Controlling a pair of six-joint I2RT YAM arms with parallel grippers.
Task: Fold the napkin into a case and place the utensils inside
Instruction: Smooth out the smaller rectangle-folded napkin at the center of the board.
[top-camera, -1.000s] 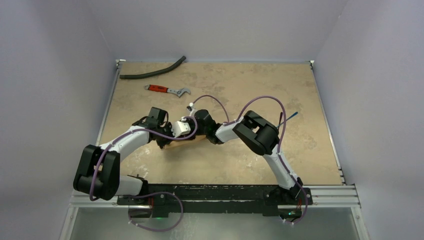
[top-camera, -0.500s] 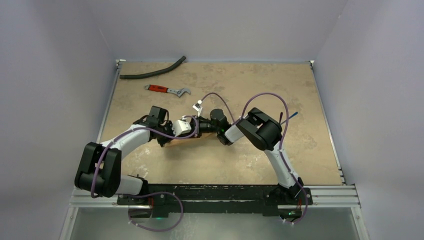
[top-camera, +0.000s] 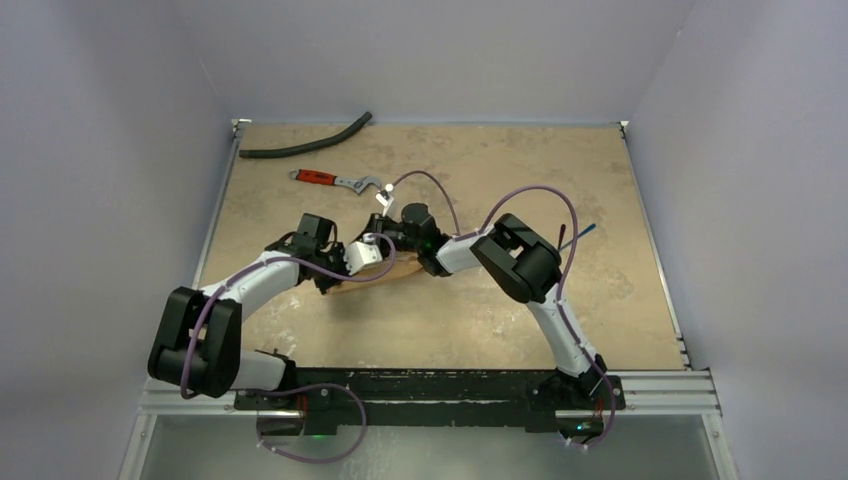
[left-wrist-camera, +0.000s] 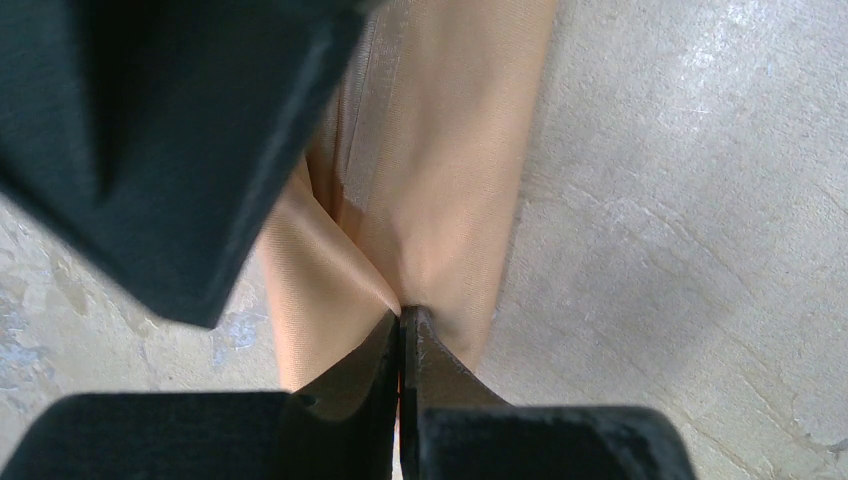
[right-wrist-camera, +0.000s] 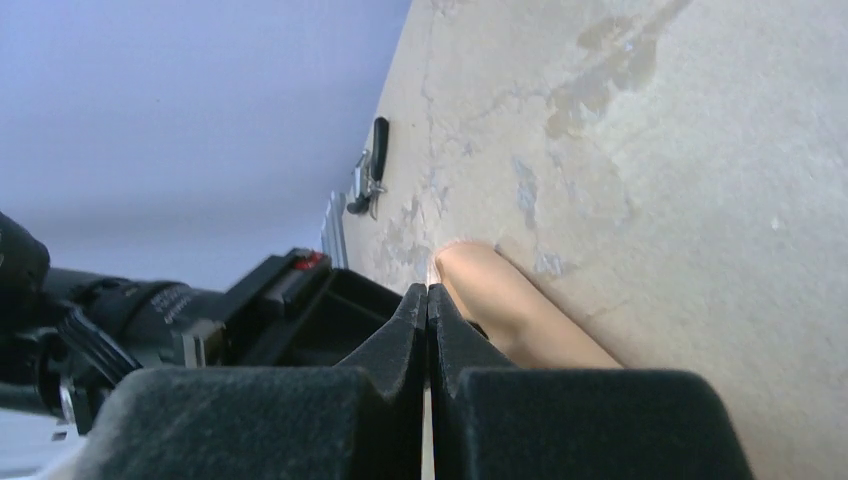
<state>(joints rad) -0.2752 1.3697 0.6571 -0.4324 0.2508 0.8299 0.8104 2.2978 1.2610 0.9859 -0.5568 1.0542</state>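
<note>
Top external: you get no legible writing or brand. Napkin (top-camera: 380, 278) lies mid-table under both wrists as narrow strip, long axis left-right, right end angled slightly toward far side. Open table (top-camera: 480, 320) on near side and right. Fork (top-camera: 586, 231) sits near right edge; wrench (top-camera: 335, 180) and hose (top-camera: 305, 140) far-left.

Left wrist: your left gripper (left-wrist-camera: 402, 318) pinches pucker of cloth; strip runs straight away from fingers.

Right wrist: right gripper (right-wrist-camera: 428, 295) has jaws pressed together, tips at napkin's rounded end; you cannot tell if cloth is caught.
</note>
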